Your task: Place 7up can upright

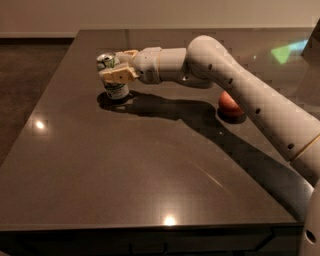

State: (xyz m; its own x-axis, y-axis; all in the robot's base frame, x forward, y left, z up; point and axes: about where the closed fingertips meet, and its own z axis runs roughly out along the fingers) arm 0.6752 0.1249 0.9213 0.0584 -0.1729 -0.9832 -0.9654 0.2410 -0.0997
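On the dark table, toward its far left part, the 7up can stands upright. The gripper is opening around the can's upper body, one finger on each side. A red apple lies well right of the can.

We note a large dark table with a glossy top, filling most of the view. Two small bright light spots reflect on it, one near the left edge and one near the front edge. A greenish-blue reflection sits at the far right. Behind the table we see a pale wall with a lighter baseboard, and dark brown floor on the left. The gripper is over the table's far left part.
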